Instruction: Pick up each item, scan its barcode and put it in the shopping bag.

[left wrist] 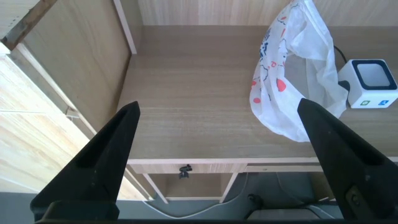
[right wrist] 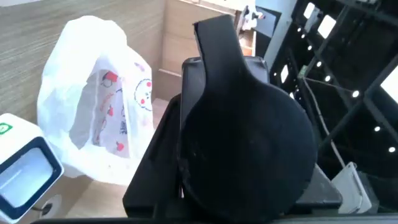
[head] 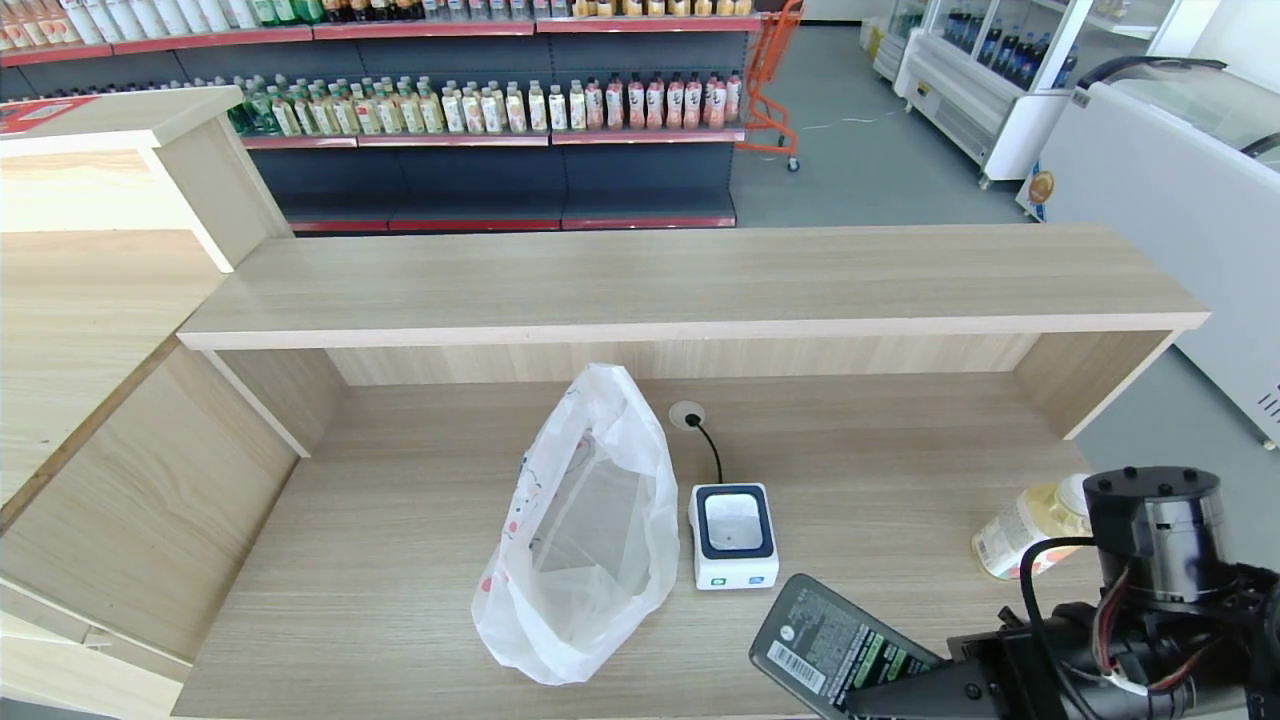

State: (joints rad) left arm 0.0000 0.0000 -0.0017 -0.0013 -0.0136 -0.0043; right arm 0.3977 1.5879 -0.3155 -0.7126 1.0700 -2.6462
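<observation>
My right gripper [head: 905, 688] is shut on a flat dark pouch [head: 830, 645] with a white barcode label, held well above the counter's front right, just right of the scanner [head: 734, 535]. The right wrist view has the pouch [right wrist: 242, 130] close up, with the bag [right wrist: 99, 99] and scanner [right wrist: 22, 165] beyond it. The white shopping bag [head: 585, 530] stands open left of the scanner. A yellowish bottle [head: 1030, 525] with a white cap lies at the right, partly hidden by my right arm. My left gripper [left wrist: 217, 109] is open and holds nothing, back from the counter's front left edge.
The wooden counter [head: 400, 560] has a raised shelf [head: 690, 280] along the back and side walls at left and right. The scanner's cable [head: 710, 450] runs to a hole behind it. Bare counter lies left of the bag.
</observation>
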